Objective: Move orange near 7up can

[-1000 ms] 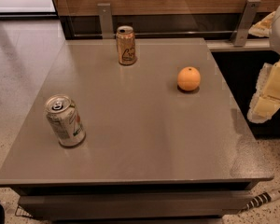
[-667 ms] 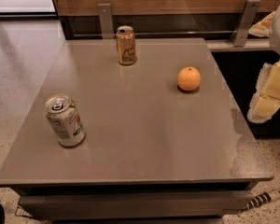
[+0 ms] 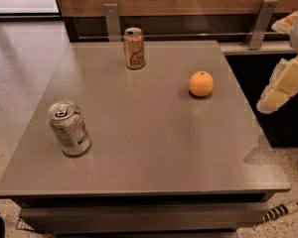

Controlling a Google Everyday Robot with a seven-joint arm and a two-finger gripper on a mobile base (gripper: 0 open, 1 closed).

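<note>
Gripper [image 3: 280, 88] hovers just off the right side of the table [image 3: 154, 148], open. Orange [image 3: 201, 83] sits on the far right of the tabletop, well apart from the 7up can [image 3: 69, 128] standing near left. Tan can [image 3: 134, 47] stands at the far edge.

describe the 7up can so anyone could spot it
On the grey table, go to the near left corner, opposite the tool at the right edge. The 7up can there is silvery-white with green and red marks, unlike the tan-gold can at the back.
</note>
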